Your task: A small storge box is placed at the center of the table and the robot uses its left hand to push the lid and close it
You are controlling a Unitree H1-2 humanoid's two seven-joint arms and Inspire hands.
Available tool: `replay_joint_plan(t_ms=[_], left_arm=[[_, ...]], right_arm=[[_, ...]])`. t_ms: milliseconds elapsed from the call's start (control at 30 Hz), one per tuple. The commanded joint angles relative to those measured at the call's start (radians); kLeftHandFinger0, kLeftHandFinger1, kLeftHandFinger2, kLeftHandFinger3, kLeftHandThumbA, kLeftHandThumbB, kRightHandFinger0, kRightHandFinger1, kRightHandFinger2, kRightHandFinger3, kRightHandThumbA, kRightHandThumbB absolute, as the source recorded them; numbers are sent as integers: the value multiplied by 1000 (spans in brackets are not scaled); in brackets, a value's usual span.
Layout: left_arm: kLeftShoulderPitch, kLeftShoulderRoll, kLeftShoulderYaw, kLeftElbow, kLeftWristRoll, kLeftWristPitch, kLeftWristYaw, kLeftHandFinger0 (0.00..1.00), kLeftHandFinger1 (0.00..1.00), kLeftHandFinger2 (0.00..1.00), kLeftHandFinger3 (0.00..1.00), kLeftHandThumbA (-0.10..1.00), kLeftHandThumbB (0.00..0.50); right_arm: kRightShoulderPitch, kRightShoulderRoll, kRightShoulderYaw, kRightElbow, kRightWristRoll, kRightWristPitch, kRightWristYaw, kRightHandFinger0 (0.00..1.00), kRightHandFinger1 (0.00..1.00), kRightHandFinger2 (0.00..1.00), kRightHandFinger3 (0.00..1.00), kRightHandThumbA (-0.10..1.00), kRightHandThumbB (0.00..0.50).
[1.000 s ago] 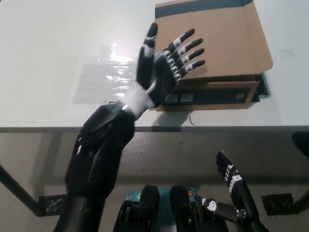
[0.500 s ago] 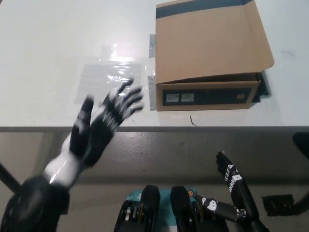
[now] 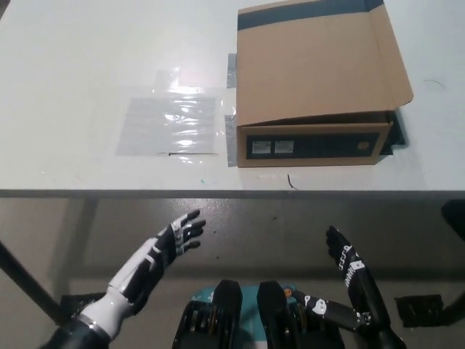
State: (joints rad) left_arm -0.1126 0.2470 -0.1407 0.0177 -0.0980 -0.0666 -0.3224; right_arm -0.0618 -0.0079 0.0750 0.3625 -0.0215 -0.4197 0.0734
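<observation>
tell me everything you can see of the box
The box is brown cardboard, flat and rectangular, lying on the white table right of its middle. Its lid is down, the lid's front edge overhanging a dark front wall with two small white labels. A dark band runs along the far edge of the top, and side flaps stick out at the right. Strips of tape lie at its left side. Neither hand touches it.

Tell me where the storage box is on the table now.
In the head view, the cardboard storage box sits at the table's right near edge, lid down, beside a clear plastic sheet.
</observation>
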Motion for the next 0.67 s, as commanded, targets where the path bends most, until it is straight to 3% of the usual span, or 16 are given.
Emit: replay_joint_plan(t_ms=[0,133,333,633], left_arm=[[-40,19,-15,103,136,-214,38,1000,1000,1000,1000,1000,313],[-48,19,-12,151,137,-209,35,1000,1000,1000,1000,1000,297],[-64,11,-6,200,130,-203,27,1000,1000,1000,1000,1000,315],[-66,-19,6,235,229,-270,127,1000,1000,1000,1000,1000,272]], right_arm=[[-23,-9,-13,-21,-5,-50,-24,1000,1000,1000,1000,1000,329],[-17,-10,-10,-28,-5,-50,-22,1000,1000,1000,1000,1000,318],[-25,-13,-5,-25,-13,-50,-26,1000,1000,1000,1000,1000,319],[-32,-15,0,-22,-15,-50,-28,1000,1000,1000,1000,1000,325]])
